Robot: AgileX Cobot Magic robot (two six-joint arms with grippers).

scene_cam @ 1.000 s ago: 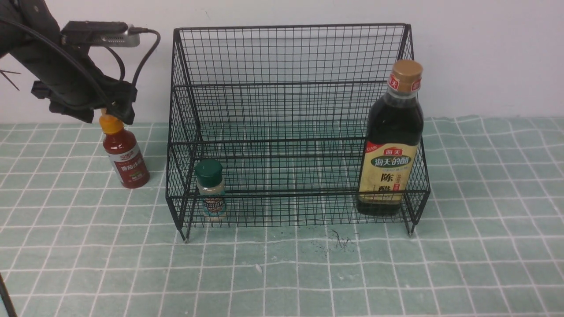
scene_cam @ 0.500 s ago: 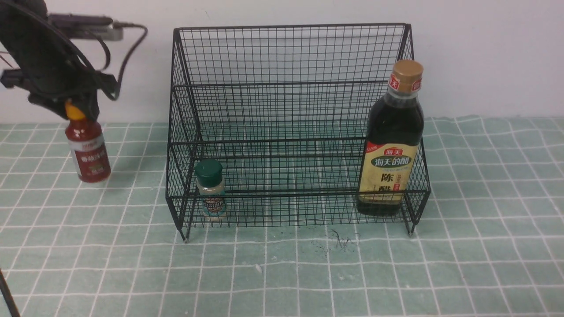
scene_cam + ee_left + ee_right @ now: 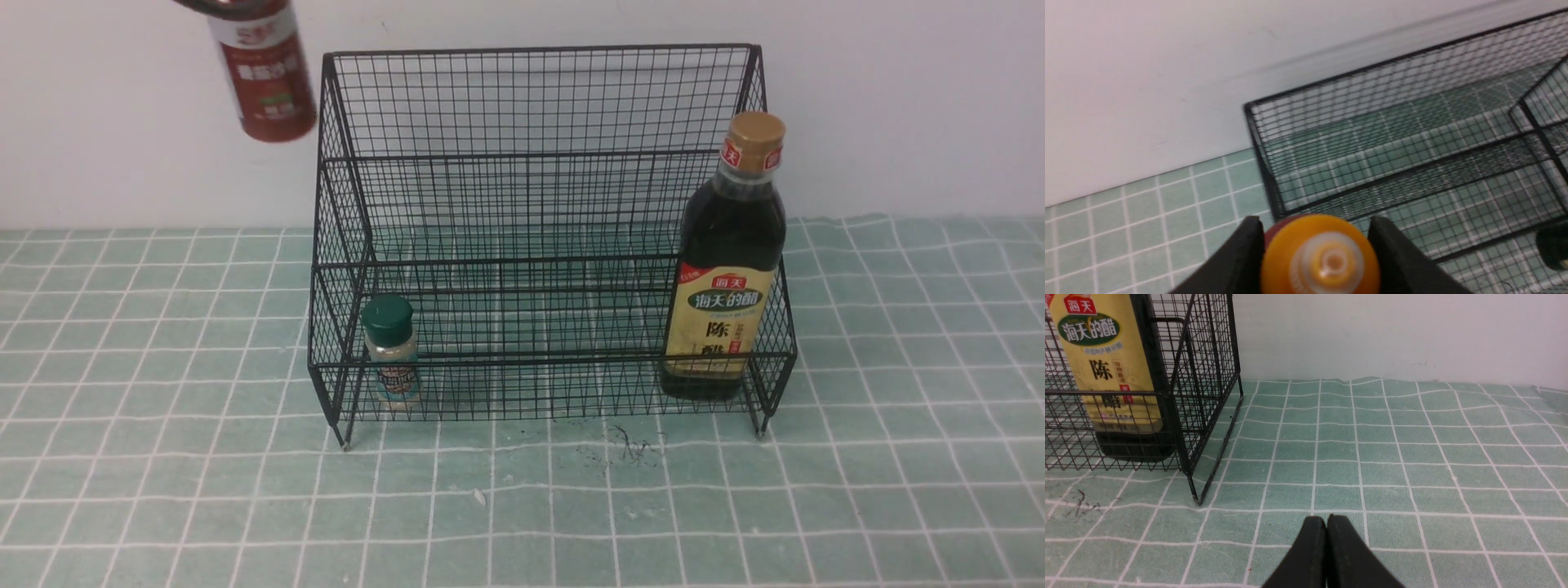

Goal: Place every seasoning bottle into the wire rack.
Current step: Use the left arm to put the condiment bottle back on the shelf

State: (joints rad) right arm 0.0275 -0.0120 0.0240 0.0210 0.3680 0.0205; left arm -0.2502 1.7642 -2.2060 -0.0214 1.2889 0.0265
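Two bottles stand in the lower tier of the wire rack (image 3: 539, 98): the tiny shaker (image 3: 390, 351) at left, the vinegar bottle (image 3: 727, 261) at right. Only the left wrist view shows the left tool (image 3: 1314, 228) clamped on the yellow cap of the red sauce bottle (image 3: 263, 77); only the right wrist view shows the right tool (image 3: 1326, 520), its tips pressed together over the bench (image 3: 163, 490). A moment ago the red bottle hung low; now it is high, just outside the rack's upper left corner. Before the rack lie dark marks (image 3: 624, 445).

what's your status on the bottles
Left tool shut on red sauce bottle, held high left of rack. Right tool shut. Shaker, vinegar bottle in rack. Nothing blocking.
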